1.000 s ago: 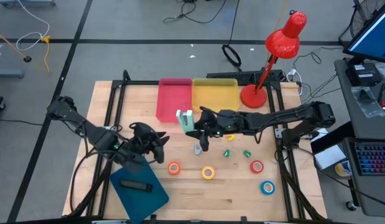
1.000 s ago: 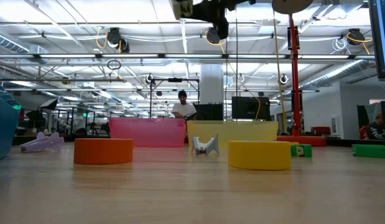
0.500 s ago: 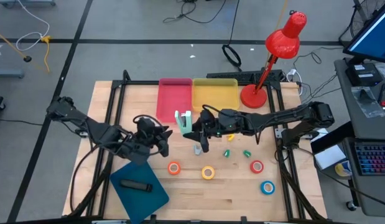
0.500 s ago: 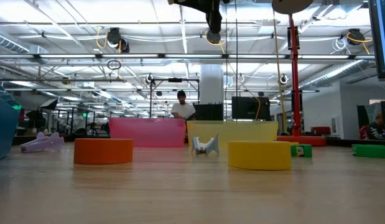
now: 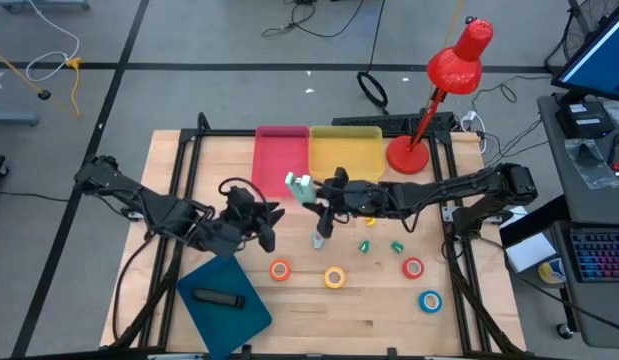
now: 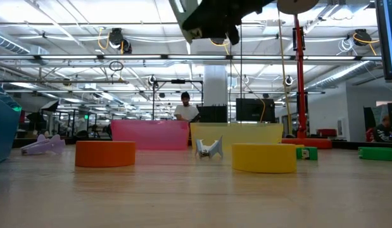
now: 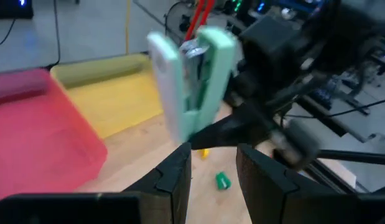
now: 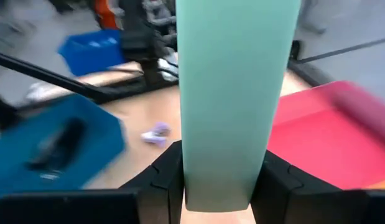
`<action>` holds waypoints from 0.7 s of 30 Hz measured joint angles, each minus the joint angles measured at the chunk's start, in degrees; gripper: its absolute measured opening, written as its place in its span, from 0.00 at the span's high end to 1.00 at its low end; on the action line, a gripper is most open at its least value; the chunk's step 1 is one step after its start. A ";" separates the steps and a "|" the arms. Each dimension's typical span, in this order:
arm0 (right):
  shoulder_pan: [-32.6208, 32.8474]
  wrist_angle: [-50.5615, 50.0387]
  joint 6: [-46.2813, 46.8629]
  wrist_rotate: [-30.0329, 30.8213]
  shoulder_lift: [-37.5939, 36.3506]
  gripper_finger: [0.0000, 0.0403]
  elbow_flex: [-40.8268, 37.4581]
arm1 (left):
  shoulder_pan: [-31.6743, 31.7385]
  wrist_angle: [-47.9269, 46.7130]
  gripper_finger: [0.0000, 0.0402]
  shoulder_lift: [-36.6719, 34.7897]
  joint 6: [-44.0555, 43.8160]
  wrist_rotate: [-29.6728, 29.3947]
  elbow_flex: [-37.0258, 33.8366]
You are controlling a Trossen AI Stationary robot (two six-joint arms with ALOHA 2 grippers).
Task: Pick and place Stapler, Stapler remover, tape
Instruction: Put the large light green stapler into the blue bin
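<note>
Right tool (image 5: pixel 311 192) clenched on the mint-green stapler (image 5: pixel 298 186), held off the worktop (image 5: pixel 369 310) near its centre, just off the front edge of the pink tray (image 5: pixel 280 156). In the right wrist view the stapler (image 8: pixel 239 93) sits upright between both fingers (image 8: pixel 167 180).

Left tool (image 5: pixel 264 222) at 8 o'clock of the stapler, fingers parted, nothing between them; in its wrist view the stapler (image 7: pixel 192 81) shows beyond the fingertips (image 7: pixel 176 168).

Staple remover (image 5: pixel 318 240), small and silver, lies on the worktop at 6 o'clock of the right tool; in the low view it (image 6: pixel 209 149) stands in front of the yellow tray (image 6: pixel 246 134).

Tape, front half of worktop: orange roll (image 5: pixel 280 269), yellow roll (image 5: pixel 335 277), red roll (image 5: pixel 413 267), blue roll (image 5: pixel 430 300), all well apart.

Yellow tray (image 5: pixel 346 148) touches the pink tray on its 3 o'clock side. Red desk lamp (image 5: pixel 439 90) at the 1 o'clock corner. Blue tray (image 5: pixel 227 305) at 7 o'clock, holding a dark object (image 5: pixel 215 296).
</note>
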 joint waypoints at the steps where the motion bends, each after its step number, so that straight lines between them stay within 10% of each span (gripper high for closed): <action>1: 0.02 -0.15 -1.62 1.32 0.00 0.70 0.00 | 0.00 0.97 0.68 0.00 1.71 -0.06 0.00; 21: -0.29 -40.02 -25.73 3.11 11.20 0.70 19.29 | 0.00 12.10 0.68 0.00 35.34 0.38 -0.07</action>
